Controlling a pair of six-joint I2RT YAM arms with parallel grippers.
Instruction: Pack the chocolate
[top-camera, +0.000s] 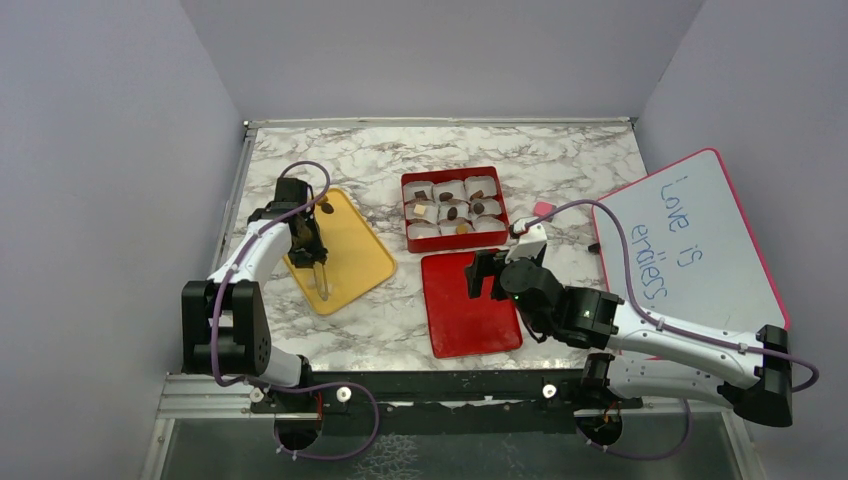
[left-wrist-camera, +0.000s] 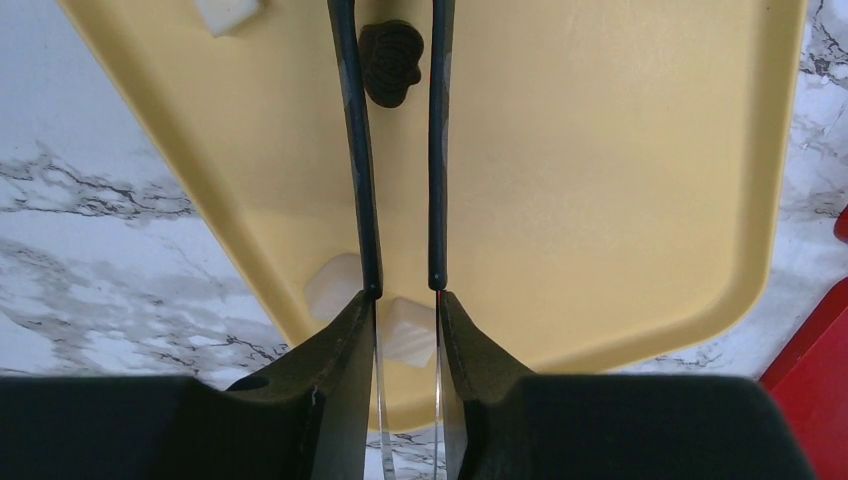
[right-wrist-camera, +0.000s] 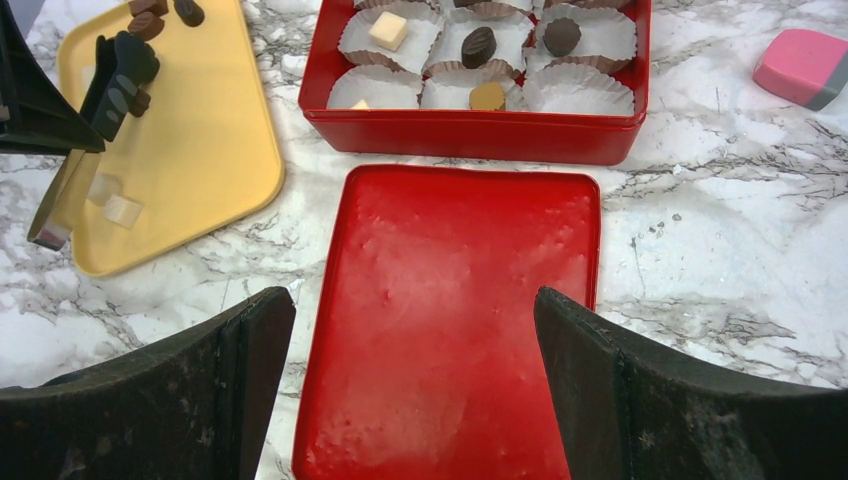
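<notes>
Loose chocolate lies on the yellow tray (top-camera: 360, 255): dark pieces (right-wrist-camera: 150, 20) at its far end, pale cubes (right-wrist-camera: 125, 210) near its front corner. My left gripper (left-wrist-camera: 405, 295) is shut on long tweezers (left-wrist-camera: 365, 200) over the tray. A dark ridged chocolate (left-wrist-camera: 390, 60) shows between the tweezers' two black arms; I cannot tell whether they touch it. Several pieces sit in paper cups in the red box (right-wrist-camera: 480, 135). My right gripper (right-wrist-camera: 410, 300) hangs open and empty over the red lid (right-wrist-camera: 450, 230).
A pink eraser (top-camera: 543, 209) lies right of the box. A pink-edged whiteboard (top-camera: 690, 240) with writing covers the right side of the marble table. Grey walls close in on the left, back and right.
</notes>
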